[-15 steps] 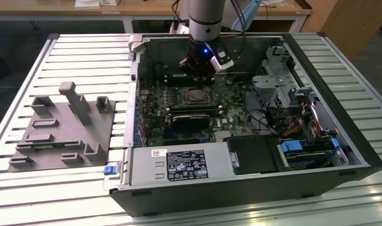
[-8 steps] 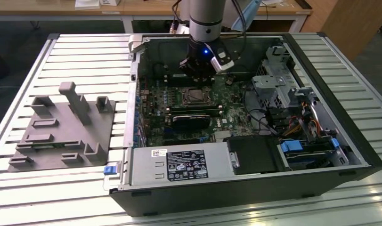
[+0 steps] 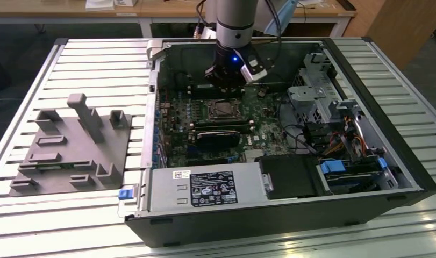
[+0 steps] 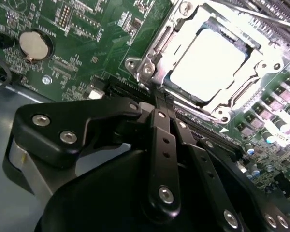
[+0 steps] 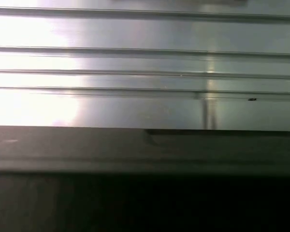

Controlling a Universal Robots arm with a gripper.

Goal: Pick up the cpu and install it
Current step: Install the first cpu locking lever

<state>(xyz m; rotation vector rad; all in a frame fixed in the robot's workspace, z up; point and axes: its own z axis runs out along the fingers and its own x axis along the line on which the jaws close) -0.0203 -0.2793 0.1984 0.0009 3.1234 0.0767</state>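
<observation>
Exterior view recorded an open computer case [image 3: 390, 177] lying on a slatted metal table [image 3: 95, 59], with the arm reaching down into it from twelve o'clock. The gripper [image 3: 223, 86] hung above the green motherboard [image 3: 203, 115], just at the twelve o'clock side of the socket [image 3: 222, 109]. A grey fixture plate [image 3: 67, 153] with raised blocks lay on the table at about nine o'clock from the case, well apart from the arm. A power supply [image 3: 203, 189] sat along the six o'clock edge of the case, and a black card [image 3: 216, 138] lay on the board between it and the socket.

Second wrist view showed the gripper [image 4: 160, 99] with its black fingers [image 4: 162, 140] drawn together, tips meeting and nothing between them. The cpu [image 4: 208, 67] sat flat inside the socket's metal frame [image 4: 150, 63], its pale metal top bright under glare. The fingertips stood just beside the frame edge, apart from the chip. A round coin cell [image 4: 35, 45] was seated on the board, well apart from the socket.

First wrist view showed ribbed metal [image 5: 145, 58] above a dark edge [image 5: 145, 150]; what the dark edge belonged to could not be told.
</observation>
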